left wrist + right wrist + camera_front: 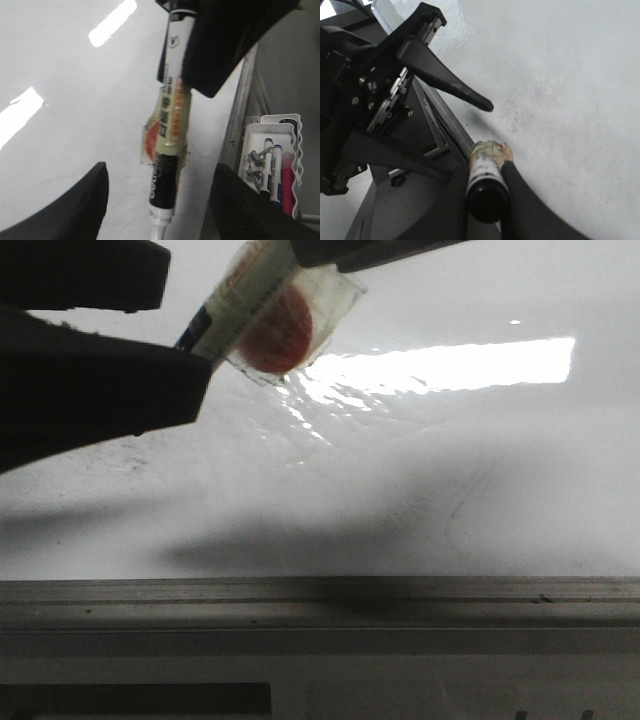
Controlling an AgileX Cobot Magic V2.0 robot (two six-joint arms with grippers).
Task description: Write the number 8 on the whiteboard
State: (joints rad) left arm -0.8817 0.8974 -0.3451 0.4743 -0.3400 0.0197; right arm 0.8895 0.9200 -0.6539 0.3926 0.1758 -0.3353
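The whiteboard is glossy white with glare and faint grey smudges; its grey metal rail runs along the near edge. No black strokes of a number 8 show on it. My right gripper is shut on a black-and-white marker wrapped in tape, and holds it just over the board near the rail. In the front view the marker slants down to the left. My left gripper is open, its jaws wide on either side of the marker's white end, not touching it.
A white tray with several spare markers sits beyond the rail, beside the board. The left arm's black finger reaches over the rail close to my right gripper.
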